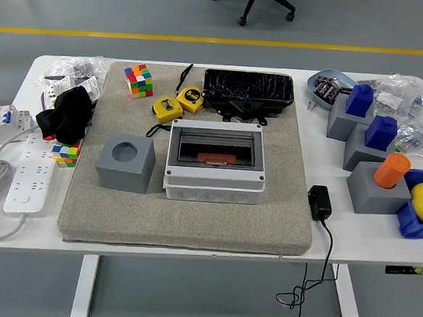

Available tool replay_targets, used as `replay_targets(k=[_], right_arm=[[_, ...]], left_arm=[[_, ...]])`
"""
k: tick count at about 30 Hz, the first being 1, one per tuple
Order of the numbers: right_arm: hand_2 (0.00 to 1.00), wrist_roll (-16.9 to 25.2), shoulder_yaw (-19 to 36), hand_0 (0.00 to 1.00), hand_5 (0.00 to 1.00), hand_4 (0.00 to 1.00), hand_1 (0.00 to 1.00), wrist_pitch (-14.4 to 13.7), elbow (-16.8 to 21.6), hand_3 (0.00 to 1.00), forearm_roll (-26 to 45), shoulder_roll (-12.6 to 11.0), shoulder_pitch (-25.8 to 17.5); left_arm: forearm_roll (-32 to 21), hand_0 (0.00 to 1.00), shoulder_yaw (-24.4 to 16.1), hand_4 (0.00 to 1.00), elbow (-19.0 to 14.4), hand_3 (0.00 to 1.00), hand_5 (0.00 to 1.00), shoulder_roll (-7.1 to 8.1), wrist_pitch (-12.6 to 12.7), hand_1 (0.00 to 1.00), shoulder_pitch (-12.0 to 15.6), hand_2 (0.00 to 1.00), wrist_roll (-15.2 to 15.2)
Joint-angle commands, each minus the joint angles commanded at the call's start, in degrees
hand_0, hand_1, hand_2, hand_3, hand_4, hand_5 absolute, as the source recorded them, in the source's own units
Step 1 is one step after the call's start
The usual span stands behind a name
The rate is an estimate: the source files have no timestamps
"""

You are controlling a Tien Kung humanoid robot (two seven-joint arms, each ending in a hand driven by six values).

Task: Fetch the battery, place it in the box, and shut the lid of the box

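One grey box (215, 163) is sitting mid-mat (185, 222), clear lid lying shut over an orange battery (213, 158). Open mat is lying toward 6 o'clock. Only the left robot hand is partly showing. The white table (351, 237) is standing on grey floor.

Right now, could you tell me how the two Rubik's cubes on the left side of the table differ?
The far Rubik's cube sits in the open on the grey mat, whole cube visible; the near Rubik's cube sits off the mat's left edge, on the white table. The far cube stands clear of its neighbours, while the near one is partly covered by a black cloth. Both show multicoloured tiles and look similar in size.
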Motion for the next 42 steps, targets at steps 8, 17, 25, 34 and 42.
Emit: replay_targets(k=[8,17,25,34,42], right_arm=[[0.861,-0.05,0.3,0.998,0.998,0.998,0.938,0.17,0.0,0.872,-0.35,0.05,0.01],[0.86,-0.39,-0.46,0.998,0.998,0.998,0.94,0.25,0.0,0.871,-0.24,-0.14,0.24],[0.86,-0.67,-1.08,0.998,0.998,0.998,0.939,0.1,0.0,0.867,-0.02,-0.33,0.33],[0.86,-0.95,-1.37,0.998,0.998,0.998,0.939,0.14,0.0,0.867,0.09,-0.5,0.37],[0.86,-0.98,-1.47,0.998,0.998,0.998,0.939,0.16,0.0,0.867,0.29,-0.55,0.41]], left_arm=[[-6.07,0.892,0.98,0.998,0.72,0.848,0.998,-0.19,-1.4,0.901,-0.01,0.861,0.95],[-6.85,0.848,2.3,0.998,1.03,0.811,0.998,0.1,-1.09,0.843,-0.33,0.819,1.1],[-6.54,0.835,2.69,0.998,1.05,0.81,0.998,0.31,-0.49,0.827,-0.08,0.818,0.99],[-6.36,0.829,3.22,0.998,0.96,0.806,0.998,0.43,0.0,0.815,-0.17,0.816,0.82],[-6.0,0.826,3.46,0.998,0.78,0.804,0.998,0.49,-0.01,0.813,-0.21,0.815,1.07]])
